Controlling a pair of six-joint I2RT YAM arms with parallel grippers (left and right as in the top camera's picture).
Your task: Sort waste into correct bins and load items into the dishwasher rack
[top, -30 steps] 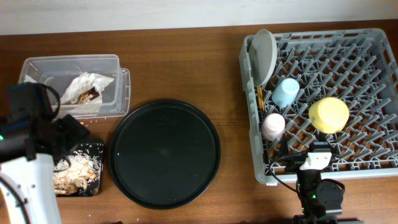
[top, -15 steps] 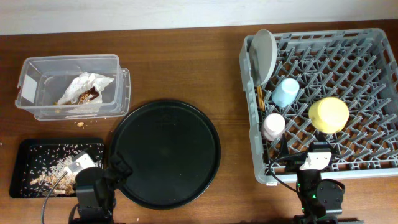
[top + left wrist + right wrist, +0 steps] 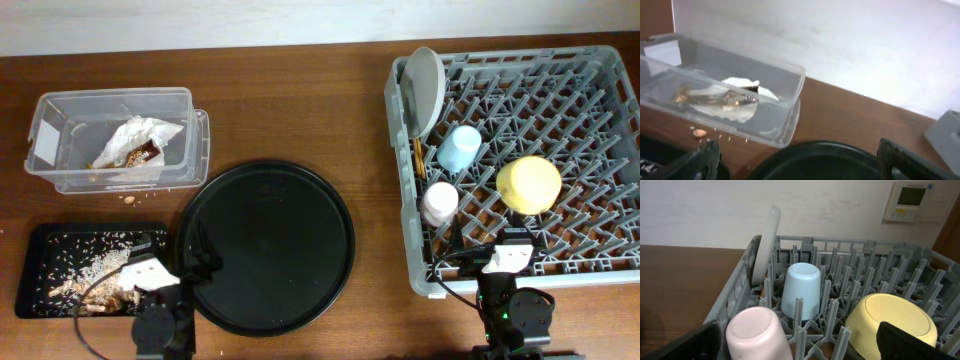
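Pink cup (image 3: 757,332), blue cup (image 3: 801,290), yellow bowl (image 3: 895,320) inverted on rack (image 3: 735,300) pegs to drain; L hand (image 3: 802,165) & R hand (image 3: 800,345) spread, empty.

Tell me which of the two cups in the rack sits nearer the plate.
The blue cup: it sits upturned right next to the grey plate standing on edge. The pink cup is farther along the same side of the rack.
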